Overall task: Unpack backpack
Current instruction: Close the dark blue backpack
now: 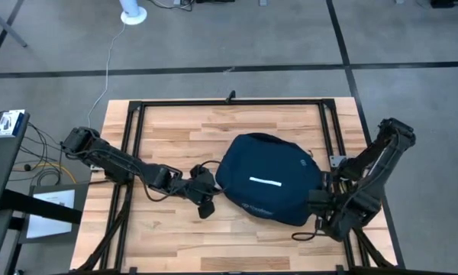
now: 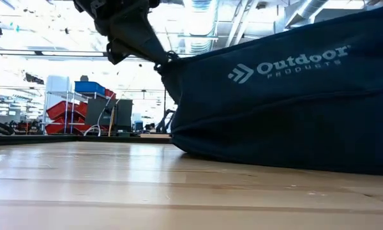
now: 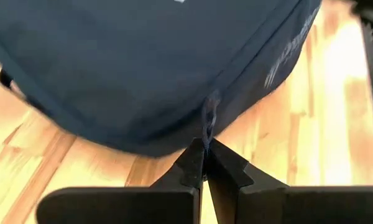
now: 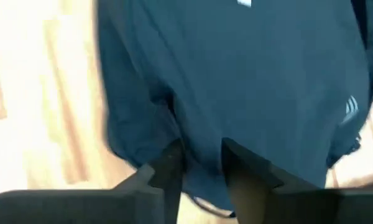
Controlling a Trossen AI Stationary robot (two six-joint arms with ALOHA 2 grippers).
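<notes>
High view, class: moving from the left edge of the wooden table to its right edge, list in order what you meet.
Left arm → left gripper, shut on a zipper cord at the backpack's edge → backpack → right gripper at the backpack's right side → right arm.

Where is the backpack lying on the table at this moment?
In the high view the backpack lies on the wooden table, right of centre, between the left claw, shut on its zipper pull, and the right claw at its right edge.
</notes>
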